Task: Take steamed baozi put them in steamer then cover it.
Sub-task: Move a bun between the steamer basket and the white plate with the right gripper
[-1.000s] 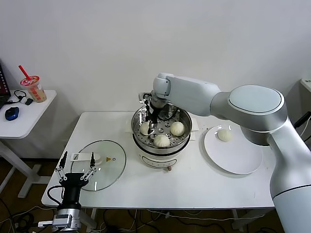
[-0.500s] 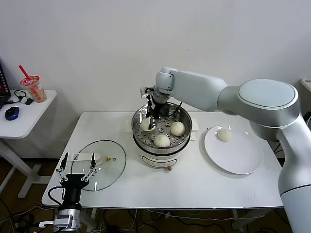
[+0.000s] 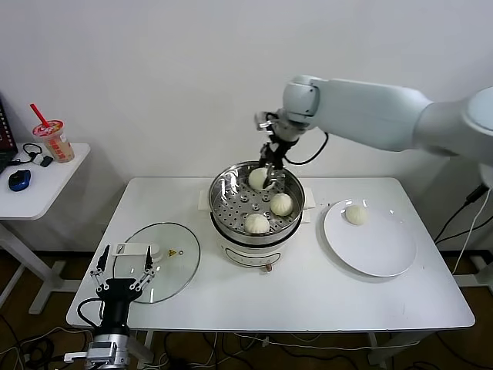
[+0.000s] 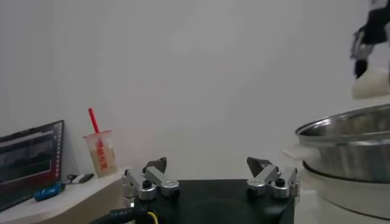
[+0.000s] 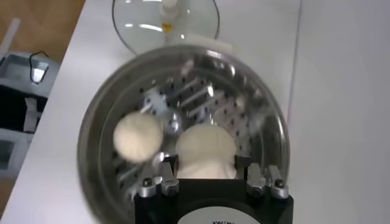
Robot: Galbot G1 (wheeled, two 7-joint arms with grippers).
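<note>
- My right gripper [image 3: 267, 176] hangs over the far rim of the steamer [image 3: 231, 231], fingers clamped on a bun [image 3: 259, 178] lifted clear of the tray.
- In the right wrist view that bun [image 5: 205, 150] sits between the two fingers [image 5: 167, 176], with the steamer [image 5: 97, 128] below it.
- Two more buns rest on the perforated tray: one toward the right [image 3: 281, 204], one at the front [image 3: 256, 223].
- A fourth bun [image 3: 355, 214] lies on the white plate [image 3: 377, 254], right of the steamer.
- The glass lid [image 3: 166, 266] lies flat on the table [image 3: 308, 301], left of the steamer and apart from it; the steamer is uncovered.
- My left gripper [image 3: 122, 271] is parked at the table's front left edge beside the lid, fingers spread and holding nothing; the left wrist view shows both fingertips [image 4: 157, 167] well apart.
- A side table [image 3: 46, 173] at the far left carries a drink cup [image 3: 53, 140].
</note>
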